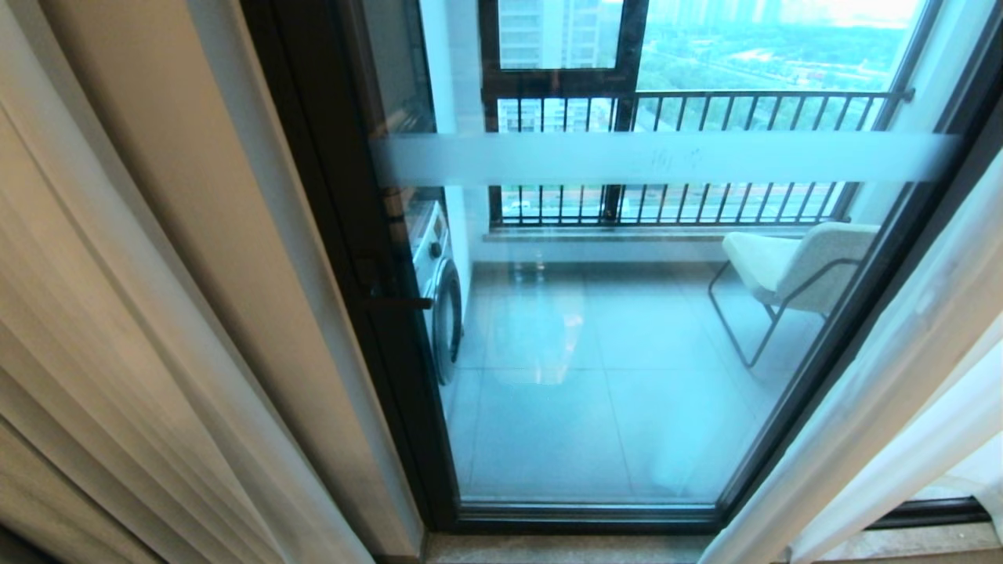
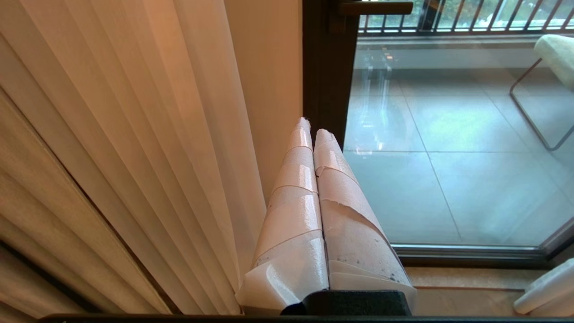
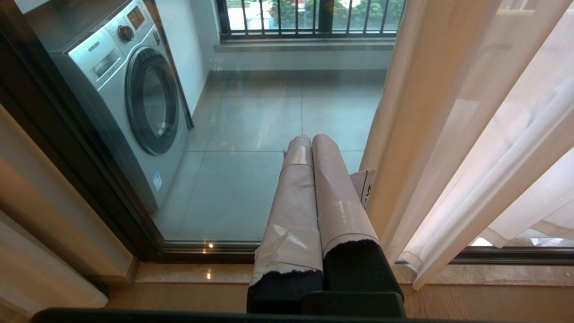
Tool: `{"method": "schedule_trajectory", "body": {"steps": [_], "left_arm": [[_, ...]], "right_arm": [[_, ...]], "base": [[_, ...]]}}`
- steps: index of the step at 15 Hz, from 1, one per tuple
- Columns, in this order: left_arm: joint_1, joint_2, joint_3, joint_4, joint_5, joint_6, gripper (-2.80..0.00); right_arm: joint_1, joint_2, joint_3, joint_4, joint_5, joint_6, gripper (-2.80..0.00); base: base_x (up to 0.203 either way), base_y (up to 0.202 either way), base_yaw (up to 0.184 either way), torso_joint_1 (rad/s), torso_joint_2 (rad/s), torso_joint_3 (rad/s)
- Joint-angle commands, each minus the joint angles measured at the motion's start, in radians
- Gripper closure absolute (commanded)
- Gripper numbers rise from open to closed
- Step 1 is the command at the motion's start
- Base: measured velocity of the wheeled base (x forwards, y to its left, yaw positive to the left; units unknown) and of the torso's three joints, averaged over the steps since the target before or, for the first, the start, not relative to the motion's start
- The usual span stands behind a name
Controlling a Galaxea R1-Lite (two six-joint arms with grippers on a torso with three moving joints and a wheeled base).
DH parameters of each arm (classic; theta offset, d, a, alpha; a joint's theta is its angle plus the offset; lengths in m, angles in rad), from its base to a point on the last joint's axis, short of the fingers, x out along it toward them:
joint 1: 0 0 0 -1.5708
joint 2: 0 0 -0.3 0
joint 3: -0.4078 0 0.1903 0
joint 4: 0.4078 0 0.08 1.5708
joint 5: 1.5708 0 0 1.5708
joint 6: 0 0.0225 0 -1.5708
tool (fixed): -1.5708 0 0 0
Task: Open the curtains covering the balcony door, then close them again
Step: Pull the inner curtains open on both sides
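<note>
From my seat the balcony door [image 1: 611,329] fills the middle of the head view, its glass bare except for the frosted band, because the curtains are parted to either side: a sheer white panel [image 1: 901,407] hangs at the right edge of the frame, and pleated fabric [image 1: 117,329] is bunched at the left. That left bunch looks warmer and thicker, so I can't say for sure whether it is sheer or the heavier drape. Neither arm shows in the head view. The left gripper [image 2: 312,132] has its taped fingers pressed together on nothing, pointing at the door frame just beside the left folds; the right gripper [image 3: 309,140] is likewise closed and empty, close beside the right sheer panel [image 3: 475,148]. I judge the door stands uncovered, so the closing half remains. Each gripper sits near its own panel, handy for catching a fold and dragging it toward the middle.
</note>
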Motion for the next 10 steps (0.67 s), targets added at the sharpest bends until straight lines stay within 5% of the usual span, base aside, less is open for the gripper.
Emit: {"method": "schedule_trajectory", "body": {"steps": [1,10], "left_arm": [[0.0,0.001,0.0,0.0,0.0,0.0,0.0],[0.0,0.001,0.0,0.0,-0.001,0.009,0.0]], "right_arm": [[0.0,0.0,0.0,0.0,0.0,0.0,0.0],[0.0,0.0,0.0,0.0,0.0,0.0,0.0]], "base": [[0.0,0.0,0.0,0.0,0.0,0.0],[0.0,0.0,0.0,0.0,0.0,0.0]]}}
